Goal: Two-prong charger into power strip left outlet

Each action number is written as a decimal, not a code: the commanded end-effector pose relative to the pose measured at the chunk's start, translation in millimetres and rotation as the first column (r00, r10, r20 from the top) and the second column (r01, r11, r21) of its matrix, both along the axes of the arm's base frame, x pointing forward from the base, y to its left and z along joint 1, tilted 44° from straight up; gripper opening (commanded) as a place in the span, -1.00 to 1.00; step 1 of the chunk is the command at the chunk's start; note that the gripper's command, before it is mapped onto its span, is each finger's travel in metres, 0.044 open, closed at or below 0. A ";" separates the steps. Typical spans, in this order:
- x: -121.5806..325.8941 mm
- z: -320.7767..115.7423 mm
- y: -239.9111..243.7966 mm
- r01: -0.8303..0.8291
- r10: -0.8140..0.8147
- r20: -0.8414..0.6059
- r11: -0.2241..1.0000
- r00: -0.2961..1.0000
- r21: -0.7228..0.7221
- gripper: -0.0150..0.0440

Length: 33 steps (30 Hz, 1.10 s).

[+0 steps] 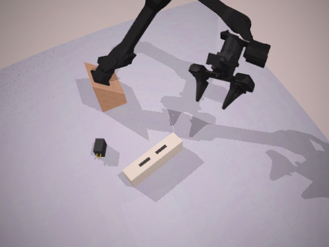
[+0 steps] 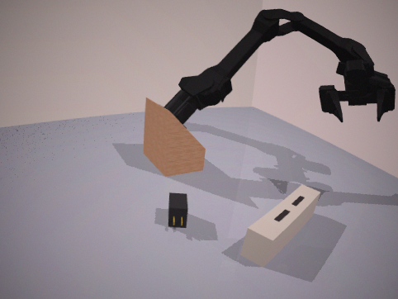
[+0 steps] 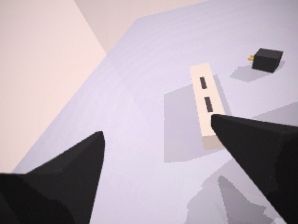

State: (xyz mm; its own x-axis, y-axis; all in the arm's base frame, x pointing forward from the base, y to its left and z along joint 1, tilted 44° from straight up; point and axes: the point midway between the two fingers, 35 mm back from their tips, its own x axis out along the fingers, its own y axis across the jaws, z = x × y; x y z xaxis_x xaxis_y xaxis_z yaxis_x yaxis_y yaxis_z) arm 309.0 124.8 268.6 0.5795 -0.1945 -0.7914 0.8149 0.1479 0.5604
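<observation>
The black two-prong charger (image 1: 99,145) (image 2: 177,206) (image 3: 268,61) lies on the table, its two gold prongs pointing sideways, toward the front in the top and exterior views. The cream power strip (image 1: 156,163) (image 2: 267,235) (image 3: 213,118) stands apart from it, with two dark outlets in its top face. My gripper (image 1: 210,105) (image 2: 360,121) (image 3: 158,128) is open and empty. It hangs high above the table, beyond the far end of the strip and well away from the charger. In the wrist view one fingertip overlaps the strip's near end.
A wooden wedge block (image 1: 114,99) (image 2: 177,149) carries the arm's base, behind the charger in the top and exterior views. The arm arches high from it to the gripper. Shadows of the arm and gripper fall across the table (image 1: 61,205) (image 2: 82,248) behind the strip.
</observation>
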 end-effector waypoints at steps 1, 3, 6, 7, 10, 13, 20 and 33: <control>0.3 -0.8 -0.3 -0.002 0.002 -0.003 1.000 1.000 -0.002 0.95; 2.7 -7.1 -2.8 -0.017 0.016 -0.028 1.000 0.999 -0.016 1.00; 7.7 -21.4 -8.8 -0.053 0.049 -0.086 0.998 0.995 -0.044 1.00; 9.2 -26.2 -11.0 -0.065 0.060 -0.106 0.997 0.993 -0.052 1.00; 13.4 -40.5 -17.6 -0.104 0.092 -0.164 0.992 0.982 -0.070 1.00; 16.9 -54.7 -25.0 -0.144 0.122 -0.222 0.986 0.967 -0.083 1.00; 22.2 -87.4 -43.4 -0.238 0.194 -0.350 0.967 0.916 -0.087 1.00; 22.0 -123.1 -65.3 -0.374 0.310 -0.490 0.927 0.815 -0.037 1.00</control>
State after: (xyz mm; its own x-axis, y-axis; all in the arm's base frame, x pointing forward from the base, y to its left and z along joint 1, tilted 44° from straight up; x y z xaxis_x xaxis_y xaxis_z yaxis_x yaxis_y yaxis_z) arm 331.3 68.8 162.9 0.2518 -0.1844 -0.9500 0.8688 0.4756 0.1380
